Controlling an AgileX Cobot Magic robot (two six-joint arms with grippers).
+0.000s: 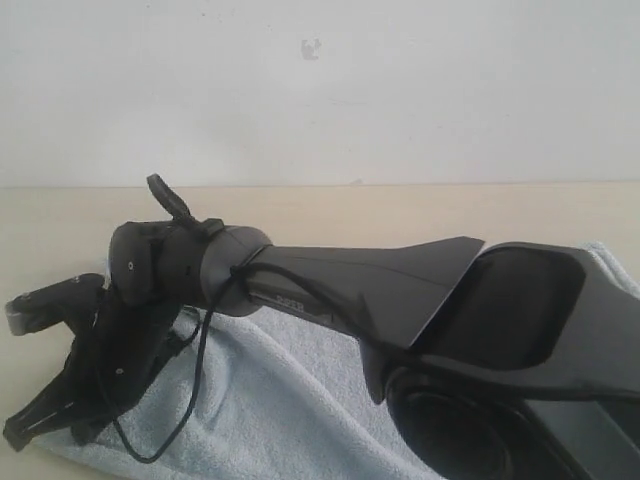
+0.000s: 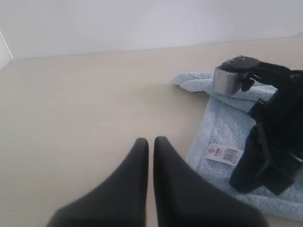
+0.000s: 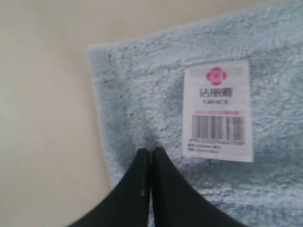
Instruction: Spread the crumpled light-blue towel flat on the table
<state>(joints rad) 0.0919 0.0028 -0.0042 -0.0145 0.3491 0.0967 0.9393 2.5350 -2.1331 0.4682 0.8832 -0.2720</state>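
The right gripper [image 3: 150, 153] has its two black fingers closed against each other with no gap. Its tips rest on the towel [image 3: 156, 85], just inside the hemmed edge. Whether any pile is nipped between them cannot be told. The label [image 3: 218, 109], white with a pink flower and a barcode, lies flat on the terry just beside the fingertips. The towel's corner lies a little beyond them, and past the hem on the other side of the fingers is bare table [image 3: 42, 118].

The left gripper [image 2: 150, 141] has its fingers narrowed to a thin slit and holds nothing. Bare table lies ahead of its tips and around them. The towel lies off to one side of this hand, near it but apart. The right arm [image 2: 274, 132] stands on the cloth there, and its silver wrist camera [image 2: 226, 79] sits over a rumpled fold at the corner farthest from the hand.

In the exterior view the right arm reaches across the middle, with its gripper low at the towel's edge. A black cable [image 1: 195, 400] loops from the wrist over the cloth. The towel lies beneath the arm and looks rumpled where it shows, though the arm hides much of it.
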